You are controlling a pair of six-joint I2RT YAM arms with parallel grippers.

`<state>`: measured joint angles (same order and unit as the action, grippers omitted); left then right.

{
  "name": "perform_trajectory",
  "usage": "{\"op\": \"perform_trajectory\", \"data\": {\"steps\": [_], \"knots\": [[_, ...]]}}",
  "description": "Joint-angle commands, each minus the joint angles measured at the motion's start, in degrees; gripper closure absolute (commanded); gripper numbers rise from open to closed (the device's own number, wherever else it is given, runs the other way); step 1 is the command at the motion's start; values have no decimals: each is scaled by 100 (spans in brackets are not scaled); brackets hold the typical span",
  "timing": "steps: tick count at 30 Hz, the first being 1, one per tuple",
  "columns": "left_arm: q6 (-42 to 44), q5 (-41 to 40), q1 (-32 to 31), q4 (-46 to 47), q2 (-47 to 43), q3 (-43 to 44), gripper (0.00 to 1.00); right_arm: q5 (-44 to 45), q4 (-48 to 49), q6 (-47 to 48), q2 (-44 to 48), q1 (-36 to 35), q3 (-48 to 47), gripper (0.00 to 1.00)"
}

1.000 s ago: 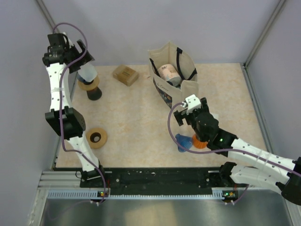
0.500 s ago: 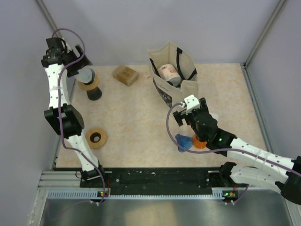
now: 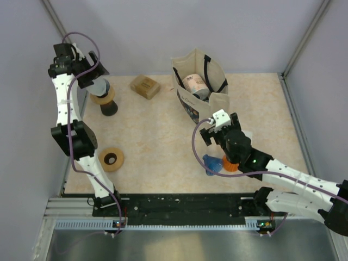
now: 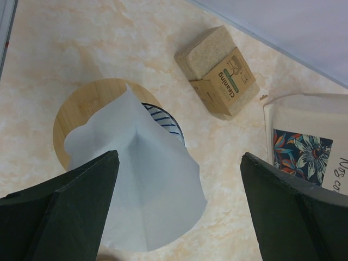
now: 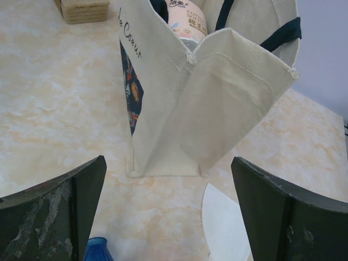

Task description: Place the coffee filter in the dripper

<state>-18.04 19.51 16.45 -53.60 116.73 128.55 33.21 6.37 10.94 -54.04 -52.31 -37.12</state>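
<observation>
The dripper is a blue-striped cup in a round wooden collar on a black base, at the back left of the table. A white paper coffee filter stands in the cup, its wide edge fanning up towards the left wrist camera and hiding most of the rim. My left gripper hangs open above it, its fingers apart from the paper on both sides. My right gripper is open and empty, well above the table in front of the tote bag.
A brown soap box lies right of the dripper. The tote bag holds a paper-wrapped roll. A second wooden ring lies near the left arm's base. A blue object, an orange one and another white filter lie below my right gripper.
My left arm has come down slightly above the dripper, and the filter has stayed in the cup. The right arm has barely moved.
</observation>
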Motion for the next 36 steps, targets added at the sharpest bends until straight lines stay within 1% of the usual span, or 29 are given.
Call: {"op": "perform_trajectory", "data": {"steps": [1, 4, 8, 12, 16, 17, 18, 19, 21, 23, 26, 28, 31, 34, 36], "knots": [[20, 88, -1, 236, -519, -58, 1, 63, 189, 14, 7, 20, -58, 1], [-41, 9, -62, 271, -852, -172, 1, 115, 198, -57, 43, 20, -76, 1], [-85, -122, -247, 438, -1546, -462, 1, 203, 180, -188, 183, 28, -93, 1], [-138, -429, -589, 701, -2363, -1023, 1, 124, 40, -346, 446, 28, -102, 1], [-173, -877, -1335, 1114, -3408, -2112, 1, 238, -250, -890, 833, 20, -181, 1], [-217, -948, -1546, 1342, -3663, -2550, 1, 265, -355, -1022, 973, 20, -199, 1], [-330, -992, -1618, 1666, -3988, -3068, 1, 265, -504, -1215, 1088, 28, -216, 1], [-497, -941, -1888, 1991, -4269, -3699, 1, 247, -618, -1391, 1219, 20, -251, 1], [-700, -870, -2171, 2659, -4771, -4686, 1, 256, -1171, -1734, 1500, 28, -295, 1], [-823, -800, -2426, 2829, -5062, -5302, 1, 151, -1584, -2033, 1817, 28, -296, 1], [-990, -633, -2734, 2916, -5265, -6050, 1, -16, -2129, -2454, 2353, 28, -173, 1], [-1035, -492, -2901, 2987, -5309, -6446, 1, 202, -2621, -2963, 2678, 20, -181, 1], [-1052, -422, -3112, 2987, -5283, -6895, 1, 685, -3893, -3973, 2960, 28, -540, 3], [-1219, -326, -3226, 3224, -5213, -7334, 1, 836, -4792, -4467, 2891, 28, -743, 4], [-1280, -71, -3305, 3400, -5117, -7624, 1, 644, -4996, -4426, 2742, 28, -779, 5]]}}
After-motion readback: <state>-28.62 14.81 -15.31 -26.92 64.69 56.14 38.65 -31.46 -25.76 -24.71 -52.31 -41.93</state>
